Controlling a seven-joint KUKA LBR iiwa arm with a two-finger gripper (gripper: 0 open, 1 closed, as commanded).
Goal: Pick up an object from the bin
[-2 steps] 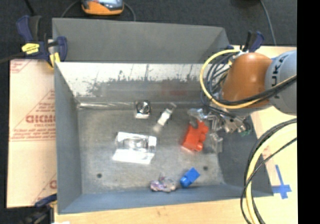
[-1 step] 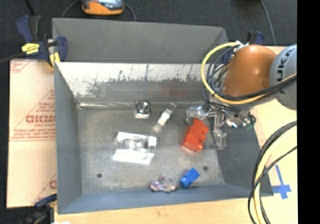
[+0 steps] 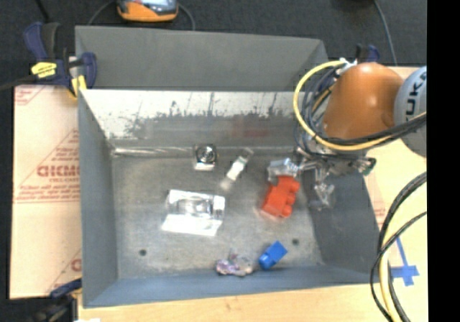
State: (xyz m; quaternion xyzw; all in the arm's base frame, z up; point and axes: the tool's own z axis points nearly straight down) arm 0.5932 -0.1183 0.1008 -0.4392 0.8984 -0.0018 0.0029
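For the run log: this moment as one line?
tool: right side of bin | nearest: red block, beside it | grasp: cannot tell | also: blue block, clear packet

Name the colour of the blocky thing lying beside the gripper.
Red. The block shows best in the camera view.

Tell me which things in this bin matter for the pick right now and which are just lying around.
In play: the pincer, at the right of the bin; the red blocky thing, nearest to it, likely the pick.
Lying about: clear packet; white tube; shiny metal knob; blue piece; purplish scrap.
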